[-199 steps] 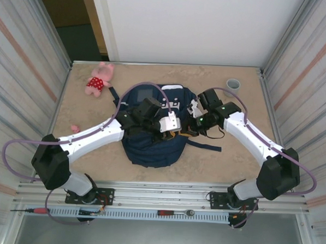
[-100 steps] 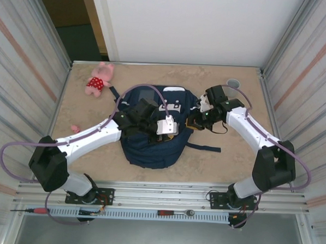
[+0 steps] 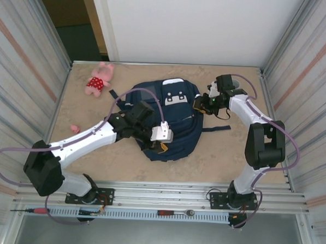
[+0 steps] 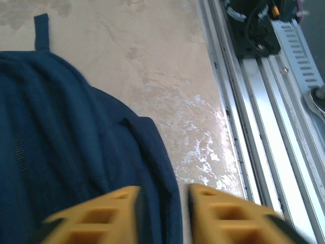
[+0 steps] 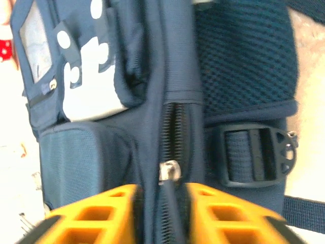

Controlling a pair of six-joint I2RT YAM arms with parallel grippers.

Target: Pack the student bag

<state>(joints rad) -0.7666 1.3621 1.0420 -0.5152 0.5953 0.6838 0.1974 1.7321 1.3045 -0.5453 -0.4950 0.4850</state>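
Note:
The student bag (image 3: 177, 120), navy with a white patch, lies mid-table, tilted toward the far right. My left gripper (image 3: 162, 146) hovers at its near edge. In the left wrist view the yellow fingers (image 4: 96, 216) stand apart astride the bag's fabric rim (image 4: 66, 127), with bare table showing in the gap, so this gripper (image 4: 163, 206) is open. My right gripper (image 3: 200, 105) is at the bag's far right side. In the right wrist view its jaws (image 5: 161, 206) stand open either side of the zipper, the silver slider (image 5: 169, 171) just ahead of them on the bag (image 5: 76, 157).
A pink plush toy (image 3: 99, 79) lies far left, and a small pink item (image 3: 74, 128) lies nearer on the left. A grey cup (image 3: 234, 82) stands far right behind the right arm. Ribbed metal walls flank the table. The metal rail (image 4: 254, 101) runs along the near edge.
Both grippers have gone from shut to open. The bag has slid and turned toward the far right. The right arm has swung to the far right; the left gripper has shifted nearer.

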